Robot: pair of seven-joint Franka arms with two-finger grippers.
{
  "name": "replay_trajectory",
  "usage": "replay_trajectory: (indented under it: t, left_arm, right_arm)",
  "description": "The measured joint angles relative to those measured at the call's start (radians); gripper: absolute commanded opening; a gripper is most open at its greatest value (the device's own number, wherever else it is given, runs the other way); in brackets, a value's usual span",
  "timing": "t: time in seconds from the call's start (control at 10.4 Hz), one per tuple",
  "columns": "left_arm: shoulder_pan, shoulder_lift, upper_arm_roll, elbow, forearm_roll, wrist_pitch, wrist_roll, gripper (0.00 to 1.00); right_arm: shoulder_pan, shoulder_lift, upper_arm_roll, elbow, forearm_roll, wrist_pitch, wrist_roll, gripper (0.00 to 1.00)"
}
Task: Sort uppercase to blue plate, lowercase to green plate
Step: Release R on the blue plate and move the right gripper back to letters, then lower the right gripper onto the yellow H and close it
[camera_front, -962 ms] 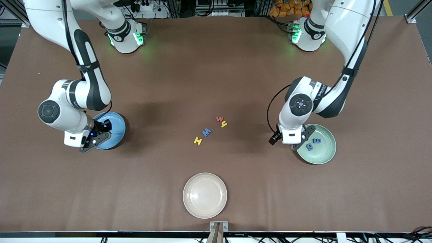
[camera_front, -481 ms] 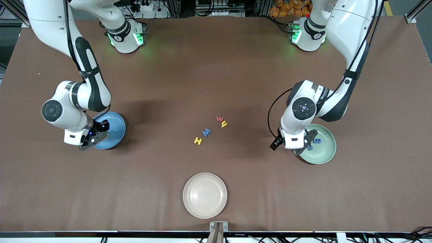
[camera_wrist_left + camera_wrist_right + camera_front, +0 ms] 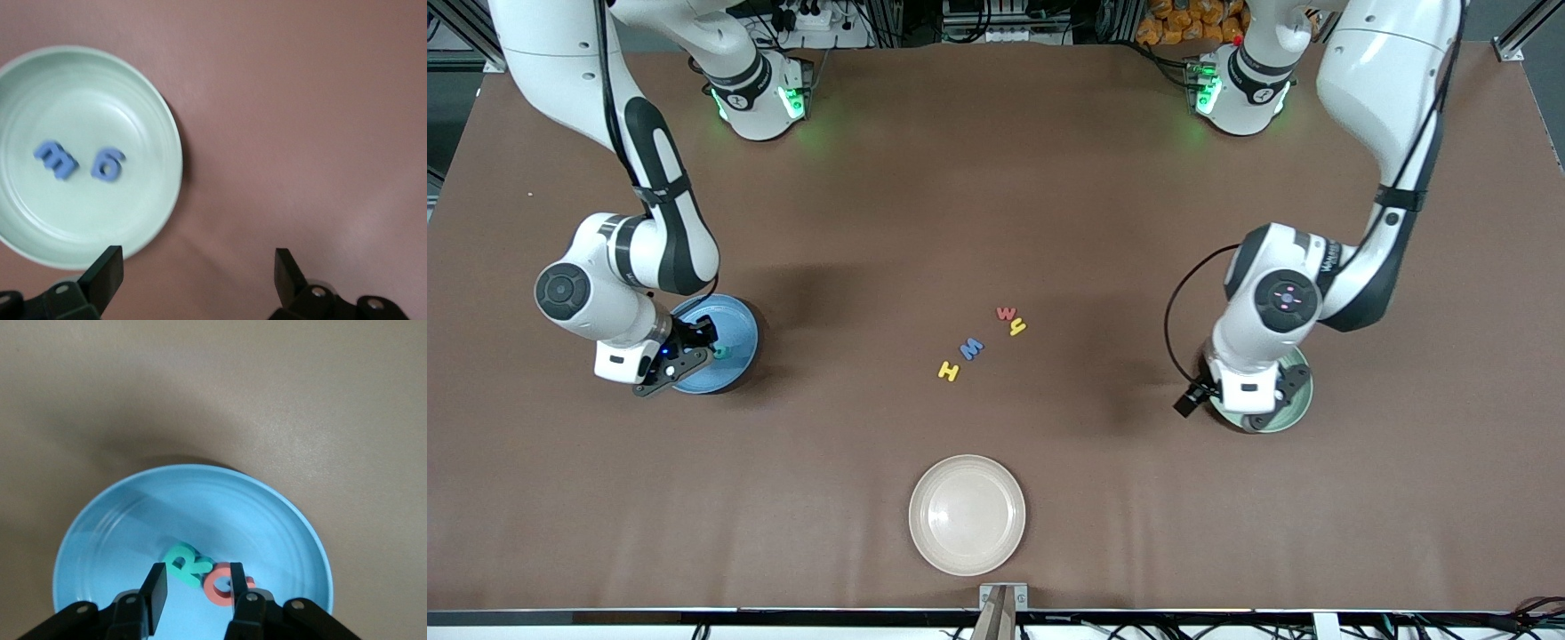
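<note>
The blue plate (image 3: 736,331) holds a green R (image 3: 183,563) and a red Q (image 3: 223,585). My right gripper (image 3: 197,595) hangs low over that plate, open and empty, with the R just past its fingertips; it also shows in the front view (image 3: 679,360). The green plate (image 3: 80,107) holds a blue m (image 3: 57,160) and a blue g (image 3: 109,164). My left gripper (image 3: 197,267) is wide open and empty over that plate's rim (image 3: 1303,391). The red w (image 3: 1007,313), yellow y (image 3: 1017,327), blue W (image 3: 971,348) and yellow H (image 3: 948,371) lie mid-table.
A cream plate (image 3: 967,514) sits near the front edge, nearer to the camera than the loose letters. Brown table (image 3: 996,178) lies all round them.
My left arm has swung over the green plate toward its own end of the table, hiding the m and g in the front view. The right gripper has barely moved; the green R now shows in the blue plate.
</note>
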Motion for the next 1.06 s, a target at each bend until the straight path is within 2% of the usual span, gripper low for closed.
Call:
replay_trajectory:
  t: [0.29, 0.48, 0.58, 0.87, 1.06]
  left_arm:
    - [0.033, 0.000, 0.001, 0.002, 0.000, 0.000, 0.102, 1.00]
    - [0.045, 0.000, 0.001, 0.003, 0.000, 0.000, 0.144, 1.00]
    - [0.046, 0.000, 0.000, 0.004, 0.000, 0.000, 0.162, 1.00]
    - [0.045, 0.000, -0.003, 0.005, 0.000, -0.011, 0.202, 1.00]
    - [0.047, -0.005, -0.003, 0.013, 0.000, -0.063, 0.269, 1.00]
  right_arm:
    - [0.056, 0.000, 0.012, 0.006, 0.136, -0.002, 0.147, 0.51]
    - [0.167, -0.001, 0.017, 0.021, 0.150, -0.002, 0.405, 0.54]
    - [0.217, -0.002, 0.026, 0.036, 0.152, -0.001, 0.533, 0.59]
    - [0.292, -0.001, 0.095, 0.098, 0.152, 0.001, 0.860, 0.64]
    - [0.342, 0.017, 0.112, 0.146, 0.152, 0.002, 1.045, 0.64]
